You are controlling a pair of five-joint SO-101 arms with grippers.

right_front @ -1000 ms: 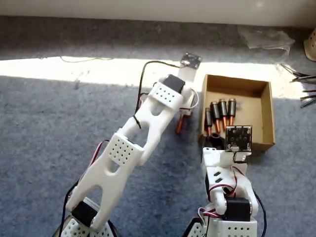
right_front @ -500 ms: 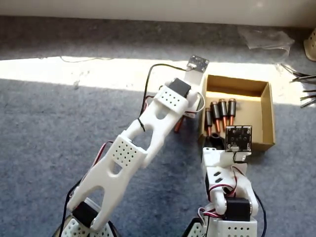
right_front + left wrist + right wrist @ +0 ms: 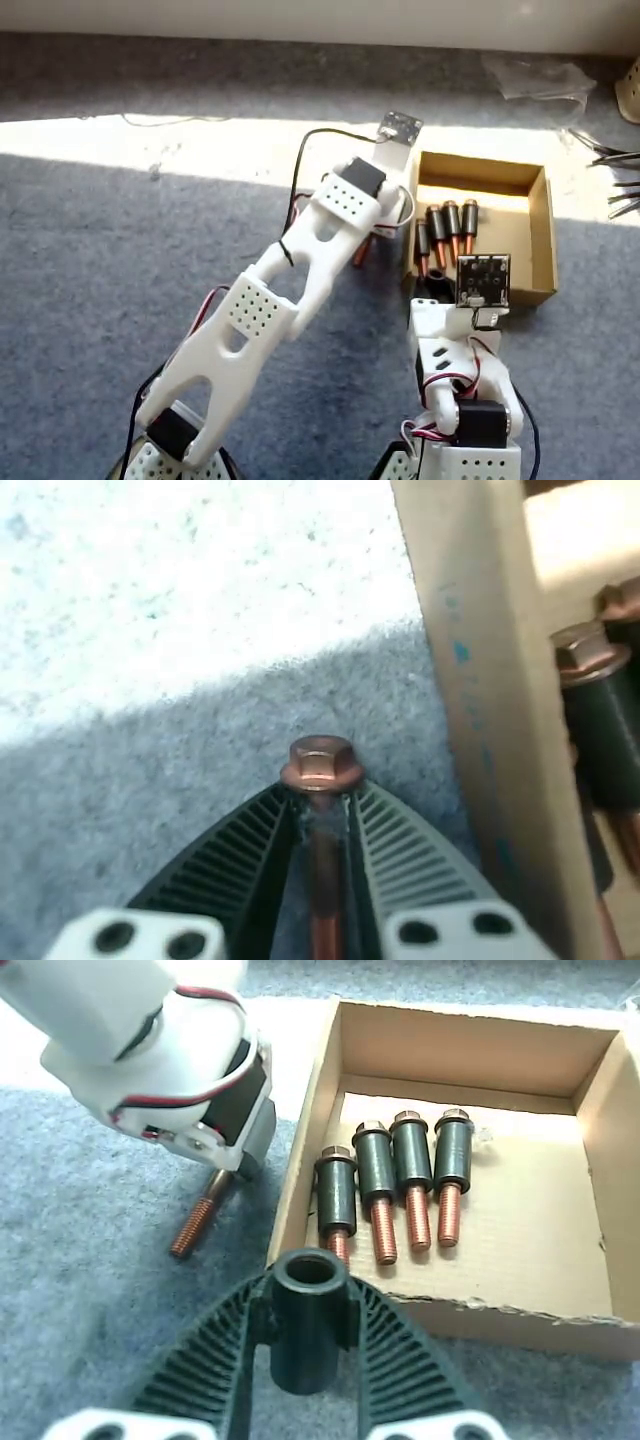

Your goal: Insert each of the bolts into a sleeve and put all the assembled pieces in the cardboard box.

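Black left pincer (image 3: 322, 792): closing around the shank of a copper bolt (image 3: 320, 763), just under the head, close beside the outer wall of the cardboard box (image 3: 500, 1322).
Black right pincer (image 3: 307, 1295): grasping a dark sleeve (image 3: 303, 1338), held upright with the open hole on top, in front of the near wall of the box.
Step in hand: I judge it is closing on the bolt to pick it up from the carpet.
How to do it well: the threaded tip should come exactly over the hole, and the shank should follow the same axis as the sleeve. At present the bolt lies on the carpet, so it first needs to be gripped and lifted. The push should be slow, and the right pincer should keep firm so that the sleeve does not tip.
Risk: the left arm is very near the box wall and could knock it.
Bolt, appearance: copper colour, hexagonal head with a flange, long threaded shank; it lies on the carpet, the free end toward the front.
Sleeve, appearance: short dark tube with a thick wall and a round bore.
Assembled pieces (image 3: 376, 1165): four lie side by side inside the box, heads toward the far wall.
Carpet: grey, partly in sunlight.
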